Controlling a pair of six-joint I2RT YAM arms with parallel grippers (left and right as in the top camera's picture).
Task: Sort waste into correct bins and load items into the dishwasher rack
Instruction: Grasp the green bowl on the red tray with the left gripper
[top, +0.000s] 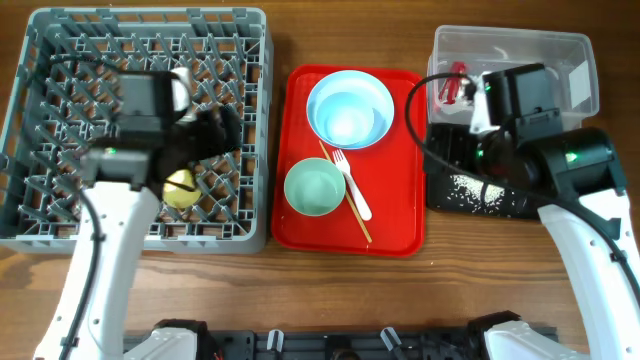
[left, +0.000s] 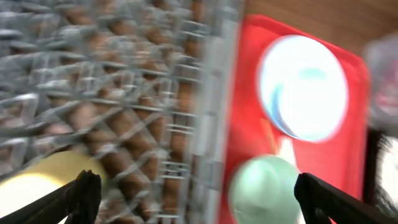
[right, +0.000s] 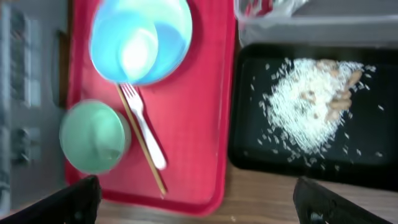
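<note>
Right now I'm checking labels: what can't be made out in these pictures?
- Yellow cup: overhead, mostly under the left arm; left wrist view blurs it.
- Black tray: overhead, the right arm covers much of it.
- Red wrapper: overhead, partly behind the right arm; right wrist view cuts it at the top edge.
- Chopsticks: every view, too thin to count.

Your rack (top: 150, 13) sits frame left, cup (top: 181, 188) inside. Serving tray (top: 395, 215) at centre holds both bowls (top: 349, 108). Tub (top: 540, 45) upper right, shallow tray (top: 440, 202) below it.
</note>
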